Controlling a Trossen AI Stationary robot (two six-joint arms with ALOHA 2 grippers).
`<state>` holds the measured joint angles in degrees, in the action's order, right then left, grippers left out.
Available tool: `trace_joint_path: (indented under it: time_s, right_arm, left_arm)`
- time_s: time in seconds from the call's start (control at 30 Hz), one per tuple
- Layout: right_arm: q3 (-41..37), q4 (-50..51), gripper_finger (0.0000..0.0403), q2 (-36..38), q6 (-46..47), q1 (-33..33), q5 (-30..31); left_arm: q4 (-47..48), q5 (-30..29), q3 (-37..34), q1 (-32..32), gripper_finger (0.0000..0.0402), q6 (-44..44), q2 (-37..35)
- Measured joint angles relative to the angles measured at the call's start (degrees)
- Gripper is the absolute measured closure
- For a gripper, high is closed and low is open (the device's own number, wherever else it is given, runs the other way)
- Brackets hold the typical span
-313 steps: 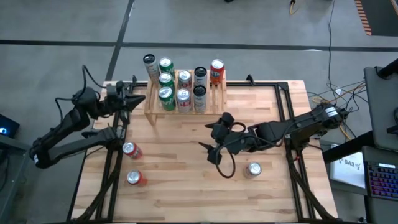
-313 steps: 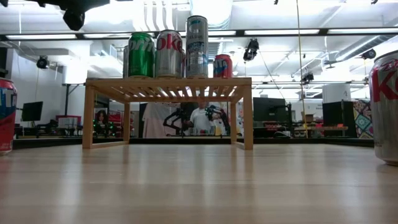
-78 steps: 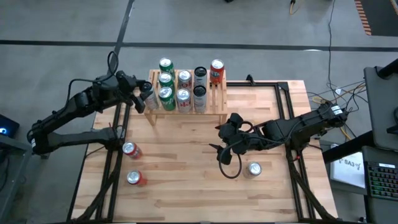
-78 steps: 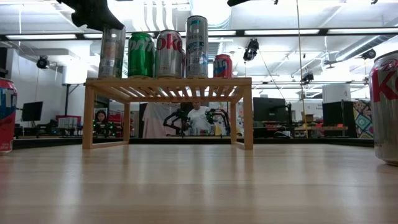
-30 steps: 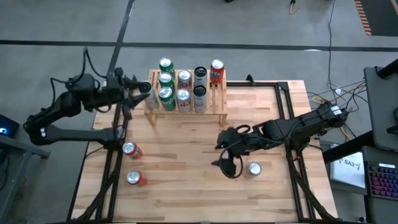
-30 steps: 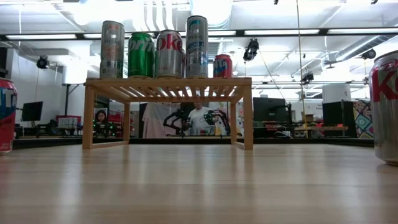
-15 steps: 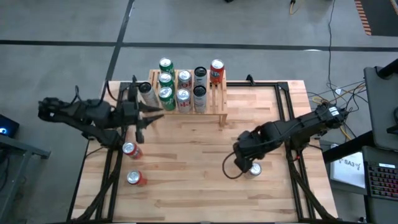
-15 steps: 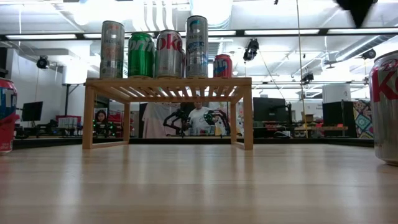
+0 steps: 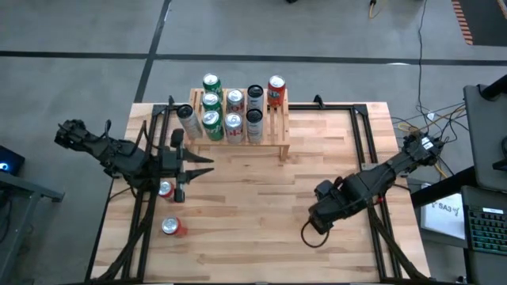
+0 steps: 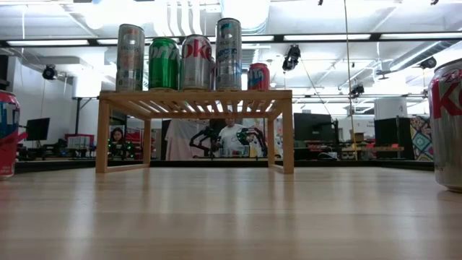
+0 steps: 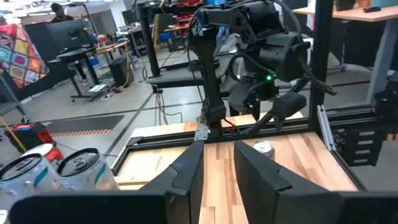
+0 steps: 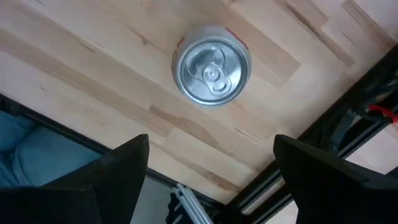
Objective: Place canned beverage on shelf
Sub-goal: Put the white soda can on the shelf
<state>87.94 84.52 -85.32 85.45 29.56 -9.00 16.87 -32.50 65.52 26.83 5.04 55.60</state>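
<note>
The shelf (image 9: 238, 131), a low light-wood rack with a slatted top on short side legs, stands just beyond the left gripper (image 9: 194, 166) and well apart from the right gripper (image 9: 325, 210). Nine cans (image 9: 232, 101) stand upright on it, among them green, silver and red ones. A silver can (image 12: 211, 65) stands upright right under the wide-open right gripper. One red can stands just beside the left gripper, the other (image 9: 171, 227) a little farther.

Silver can (image 9: 184, 120) newly at front of shelf (image 9: 238, 131).
</note>
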Motion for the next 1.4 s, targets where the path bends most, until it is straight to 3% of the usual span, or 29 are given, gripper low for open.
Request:
trace_joint_path:
  time_s: [0.37,0.67,1.4]
  right_arm:
    - [-1.3,-1.3,0.0071,0.0,0.1,0.4,6.1]
    - [-6.6,-3.1,0.0043,0.0,-0.5,-0.1,6.0]
    - [-15.9,-15.3,0.0042,0.0,-2.6,-0.1,5.6]
  left_arm:
    - [-0.8,0.0,0.0,0.3,0.0329,0.0,0.1]
    - [-0.8,0.0,0.0,0.3,0.0329,0.0,-0.2]
    - [-1.1,0.0,0.0,0.2,0.0329,0.5,-0.2]
